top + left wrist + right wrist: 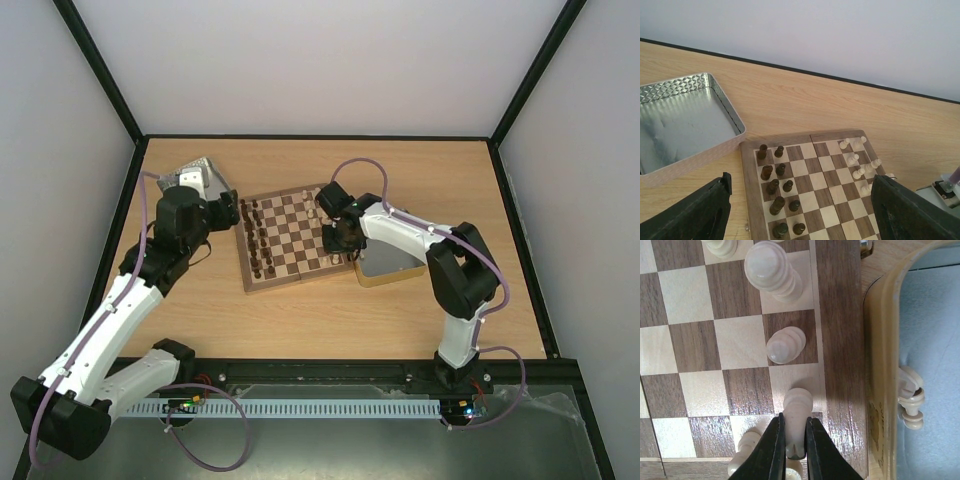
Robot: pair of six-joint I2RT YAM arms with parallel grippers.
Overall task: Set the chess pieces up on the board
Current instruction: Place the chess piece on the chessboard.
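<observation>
pinching a cream piece (798, 407) near its top, the right gripper (795, 422) is hanging low over the right edge of the board (300, 272), with its two black fingers (772, 452) pressing the piece from either side. the piece is sitting over the outermost column, close to the brown border. its base is showing just beyond the fingertips, but whether it is touching the square cannot be told.

just beside that border, on the nearer right part of the table (300, 330), a gold-rimmed tin (884, 340) is resting, and a couple of cream pieces are lying inside it against its wall.

farther along the same side of the board, more of the chess pieces (858, 159) are standing upright on the two rightmost columns, one to a square. across the board, the dark pieces (776, 181) are filling the two leftmost columns.

the left gripper (801, 182) is hovering over the board's left side, looking down across it. its jaws are standing spread wide and gripping nothing.

beyond it, just off the board's far left corner, a silver tin (690, 115) with an embossed wall is sitting on the table.
</observation>
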